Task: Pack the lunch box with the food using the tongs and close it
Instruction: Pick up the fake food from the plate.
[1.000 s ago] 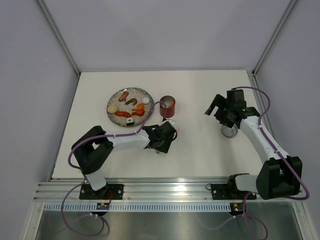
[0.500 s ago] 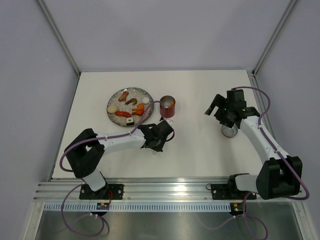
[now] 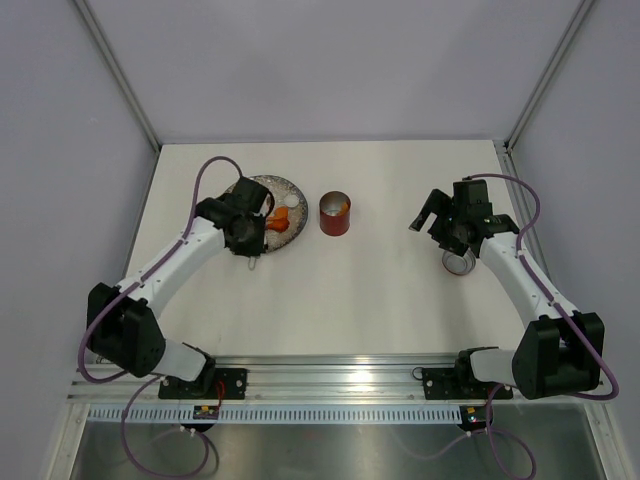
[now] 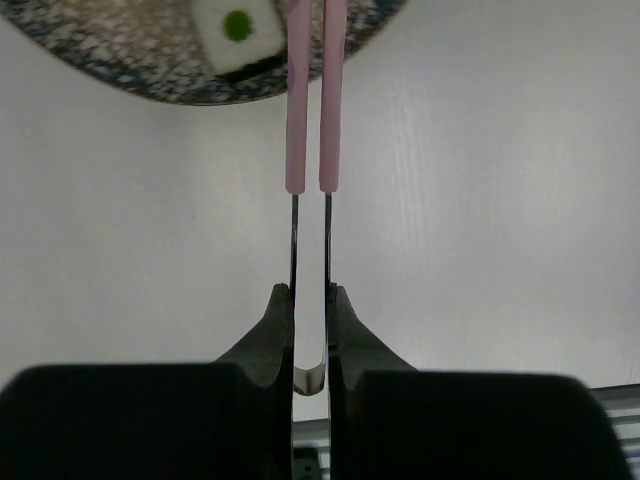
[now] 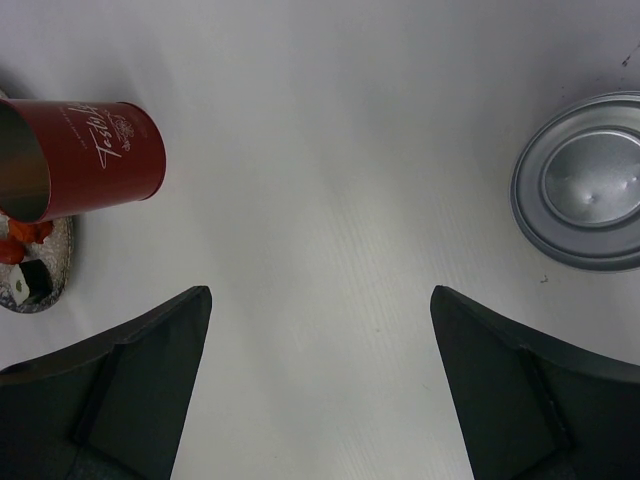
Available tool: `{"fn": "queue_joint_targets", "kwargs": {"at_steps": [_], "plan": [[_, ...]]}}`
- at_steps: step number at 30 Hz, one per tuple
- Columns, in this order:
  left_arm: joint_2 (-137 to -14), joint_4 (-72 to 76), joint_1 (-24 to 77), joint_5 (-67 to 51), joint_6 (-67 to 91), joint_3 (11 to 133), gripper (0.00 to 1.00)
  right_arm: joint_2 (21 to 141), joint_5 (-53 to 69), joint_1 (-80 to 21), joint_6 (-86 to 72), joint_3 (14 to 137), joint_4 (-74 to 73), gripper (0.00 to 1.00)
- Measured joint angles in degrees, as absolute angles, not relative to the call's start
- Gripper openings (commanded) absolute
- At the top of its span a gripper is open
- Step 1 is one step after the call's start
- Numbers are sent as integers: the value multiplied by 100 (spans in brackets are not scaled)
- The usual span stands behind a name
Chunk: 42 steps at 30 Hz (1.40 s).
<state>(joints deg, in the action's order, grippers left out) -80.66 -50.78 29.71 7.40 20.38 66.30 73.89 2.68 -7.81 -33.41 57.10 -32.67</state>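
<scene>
1. Top external view: the left gripper (image 3: 250, 240) is left of the red canister (image 3: 335, 213), over the near edge of the plate (image 3: 285, 185).
2. In the left wrist view, the left gripper (image 4: 309, 300) has its jaws pinched narrow on the tongs (image 4: 310, 120), gripping them near their joined end. The two pink arms run almost parallel with a thin gap between them. Their tips reach over the plate (image 4: 130, 70) rim and pass out of view at the top.
3. The plate lies just left of the canister, near it but not touching. Food (image 3: 278, 224) in orange and white shows on the side of the plate nearest the canister. The left arm hides the rest.
4. One white piece (image 4: 235, 25) with a green dot lies just beside the tong arms.
5. The canister stands upright and open on the table (image 3: 400, 300). An orange patch inside may be food or only a reflection; I cannot tell.
6. The right gripper (image 3: 428, 210) is well to the right of the canister, with its jaws spread wide and nothing between them. In its wrist view the gripper (image 5: 320, 295) looks down on bare table, with the canister (image 5: 85, 160) at the left.
7. The lid (image 3: 458, 263) lies farthest right of the canister, just near of the right gripper. It rests flat with its silver underside up (image 5: 585, 180).
</scene>
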Motion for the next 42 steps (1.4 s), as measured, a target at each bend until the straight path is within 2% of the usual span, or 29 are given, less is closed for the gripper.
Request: {"fn": "queue_joint_targets", "kwargs": {"at_steps": [4,21,31,42], "plan": [[-8484,-5625,2401,740,1905,7341,0,7389,272,-781,-3343,5693,-3240,99],[-11347,-6355,1472,1503,1525,10324,0,7358,301,-781,-3352,5693,-3242,99],[-11900,-6514,1391,1876,1313,10401,0,7317,327,-781,-3389,5693,-3240,99],[-12070,-6337,1391,1678,1223,10147,0,7323,410,-781,-3391,5693,-3240,99]]}}
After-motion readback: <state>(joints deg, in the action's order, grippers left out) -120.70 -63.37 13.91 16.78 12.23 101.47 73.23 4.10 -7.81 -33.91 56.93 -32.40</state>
